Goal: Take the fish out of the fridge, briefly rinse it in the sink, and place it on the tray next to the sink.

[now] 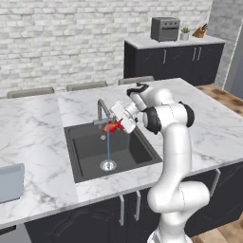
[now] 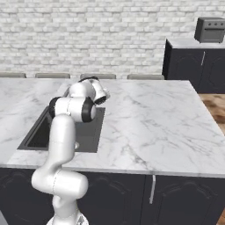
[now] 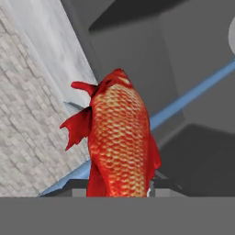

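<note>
over the sink (image 1: 85, 142) in the left base view, the gripper (image 1: 119, 124) hangs above the dark basin with the fish (image 1: 112, 126) clamped in its jaws, the red-orange body held in the air at about the height of the faucet (image 1: 101, 110) spout and just beside it. a thin blue stream of water (image 1: 108, 147) falls straight down from the spout, right next to the fish, onto the round drain (image 1: 108, 165) at the basin floor. the white arm (image 1: 173, 156) rises from the lower right and bends left over the marble desk (image 1: 33, 137). at the left edge, on the desk and well apart from the sink, lies a corner of the light grey tray (image 1: 10, 182). behind, a dark cabinet carries a toaster oven (image 1: 165, 29), a small potted plant (image 1: 185, 33) and a knife block (image 1: 200, 31).

from the right base view, the arm (image 2: 66, 132) stands at the lower left and its upper links cover most of the sink (image 2: 37, 134); the hand reaches away over the basin, so the fish and the jaws are hidden behind it. the marble desk (image 2: 149, 118) spreads to the right, and the toaster oven (image 2: 210, 29) sits on the dark cabinet at the top right.

seen from the hand view, the fish (image 3: 121, 142) rises between the 2 finger tips, scales and fins sharp, gripped at its lower end with the jaws closed on it. the blue stream of water (image 3: 197, 89) crosses slantwise behind it, against the dark sink wall (image 3: 183, 55); whether water touches the fish i cannot tell.
</note>
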